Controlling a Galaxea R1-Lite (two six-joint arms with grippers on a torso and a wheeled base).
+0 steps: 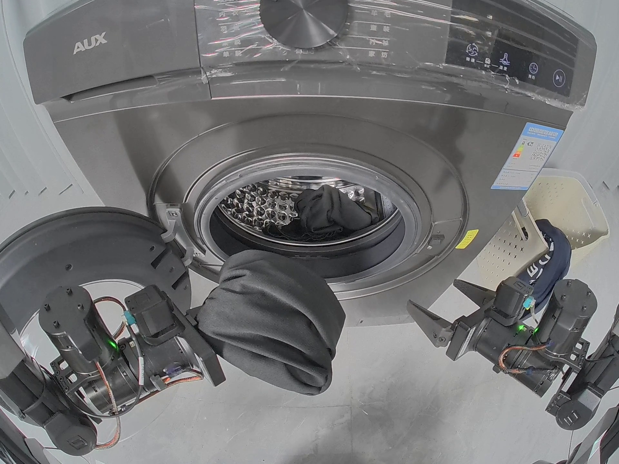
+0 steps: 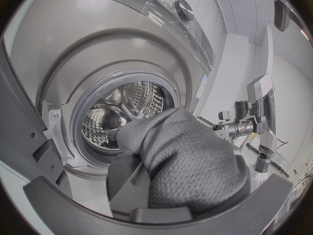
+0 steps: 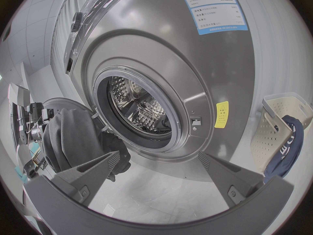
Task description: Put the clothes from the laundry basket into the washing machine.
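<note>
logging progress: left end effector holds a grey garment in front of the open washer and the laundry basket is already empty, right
Not empty: the head view shows a dark blue garment draped over the rim of the laundry basket. The left end effector does hold the grey garment.

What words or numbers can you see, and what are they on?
Drawer: a brand logo in pale capitals.
Dial panel: small characters under film, too small to read.
Touch panel: icons with tiny captions, unreadable.
Label: colour bars, a square code, blurred print.
Sticker: too small to read.
Shirt in the basket: white letters, partly folded away, unreadable.
</note>
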